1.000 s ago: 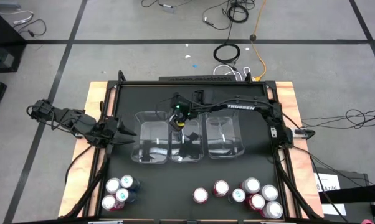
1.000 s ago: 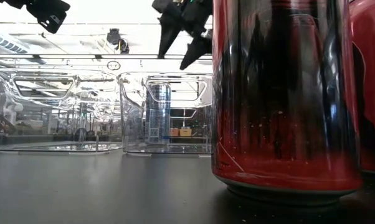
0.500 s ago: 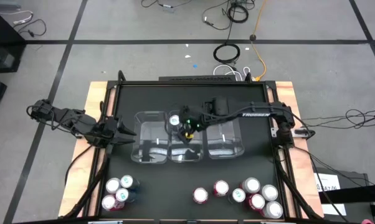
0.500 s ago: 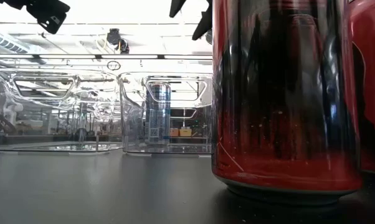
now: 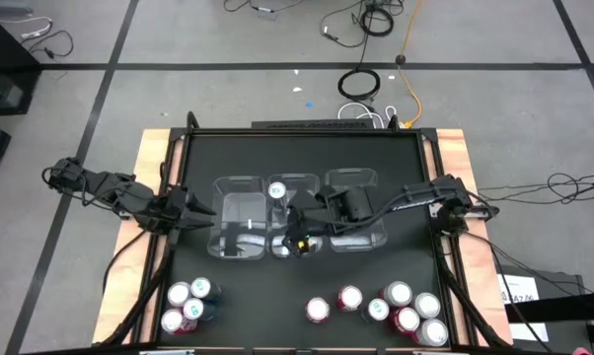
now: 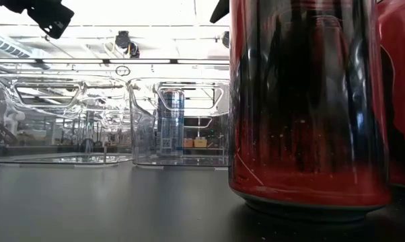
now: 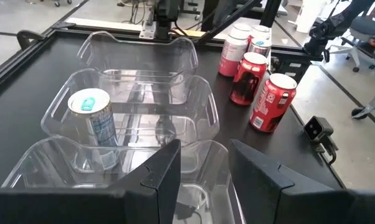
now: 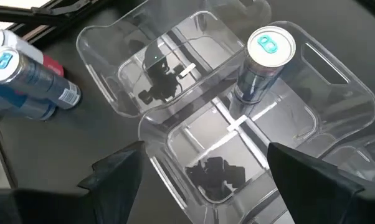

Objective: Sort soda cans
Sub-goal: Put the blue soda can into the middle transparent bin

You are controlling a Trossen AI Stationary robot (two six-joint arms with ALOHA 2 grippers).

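We can read no brand on any can; the blue can (image 5: 276, 191) stands upright, silver top up, in the middle bin (image 5: 295, 240). The other cans (image 5: 401, 308) stand upright along the table's (image 5: 376, 158) near edge. Our right gripper (image 5: 297, 241) hangs spread and empty over that bin; our left gripper (image 5: 200, 219) waits partly open beside the left bin (image 5: 236, 244).

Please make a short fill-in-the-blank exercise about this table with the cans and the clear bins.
1. The number of clear bins in a row is ____.
2. The blue can stands in the ____ bin.
3. The right gripper, above that bin, holds ____.
4. The left gripper is ____.

Missing words: three; middle; nothing; partly open
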